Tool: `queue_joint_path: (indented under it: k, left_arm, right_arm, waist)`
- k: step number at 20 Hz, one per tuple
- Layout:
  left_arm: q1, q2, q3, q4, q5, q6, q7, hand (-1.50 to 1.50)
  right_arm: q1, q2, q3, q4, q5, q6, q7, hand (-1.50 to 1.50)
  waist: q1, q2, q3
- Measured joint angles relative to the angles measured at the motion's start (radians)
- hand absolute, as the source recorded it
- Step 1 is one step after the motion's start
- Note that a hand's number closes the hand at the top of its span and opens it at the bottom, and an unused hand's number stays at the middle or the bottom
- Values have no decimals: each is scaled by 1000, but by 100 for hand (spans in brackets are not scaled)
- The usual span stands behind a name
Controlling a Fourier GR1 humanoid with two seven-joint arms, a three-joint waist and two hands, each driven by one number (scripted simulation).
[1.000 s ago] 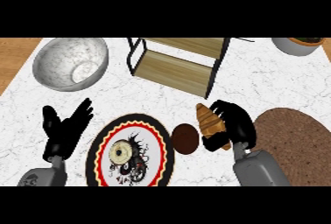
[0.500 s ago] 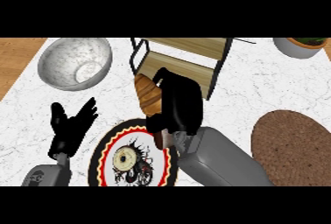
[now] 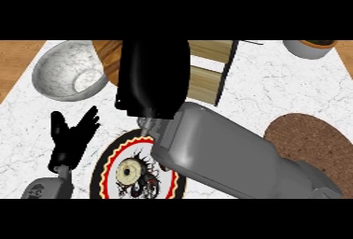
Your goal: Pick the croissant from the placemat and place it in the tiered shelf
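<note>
The right hand (image 3: 153, 74) reaches over the tiered shelf (image 3: 207, 70), its fingers and the croissant hidden so I cannot tell its grip, while the left hand (image 3: 72, 135) rests spread left of the patterned plate (image 3: 110, 163).

Two glossy black hands, the left hand (image 3: 72, 135) and right hand (image 3: 153, 74), on smooth grey, boxy forearms.
</note>
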Motion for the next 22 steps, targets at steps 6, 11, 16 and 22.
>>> queue_joint_path:
  k: [6, 11, 16, 22]
  left_arm:
    - [0, 2, 8, -9, 6, -1, 10, 0]
    - [14, -6, 11, -23, 4, 10, 0, 0]
    - [18, 5, 27, -25, 12, 3, 0, 0]
    - [26, 13, 43, -31, 25, -11, -3, 0]
  right_arm:
    - [-204, 1, -111, 133, -21, 17, 18, 150]
    - [-346, 2, -213, 265, -23, 21, 9, 150]
    - [-452, 4, -314, 421, -19, 21, -35, 150]
    - [-509, -1, -415, 585, -44, 23, -105, 150]
  waist:
    - [-16, 5, 0]
    - [-25, 9, 1]
    - [-38, 14, 2]
    - [-48, 17, 2]
